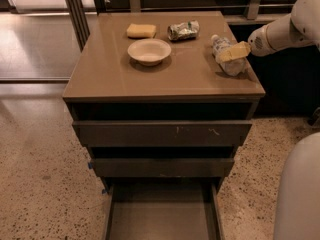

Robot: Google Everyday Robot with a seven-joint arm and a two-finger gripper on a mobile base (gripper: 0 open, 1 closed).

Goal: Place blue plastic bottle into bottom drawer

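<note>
At the right of the frame the end effector [233, 52] sits over the blue plastic bottle [231, 66], which lies on the tabletop [125, 76]. I cannot tell whether it grasps the bottle. The bottom drawer [160, 216] stands pulled out at lower centre, apparently ready to receive the bottle.

Your robot's arm [287, 30] is smooth, round and white, like a fat tube. It gets thinner toward the end, where you can see a small dark round spot on its side. Your gripper [234, 52] is pale yellow and blocky, and it is over the right side of the cabinet top [150, 79]. Down in the right corner you can see a big, round, plain white part of the robot's body [298, 194].
</note>
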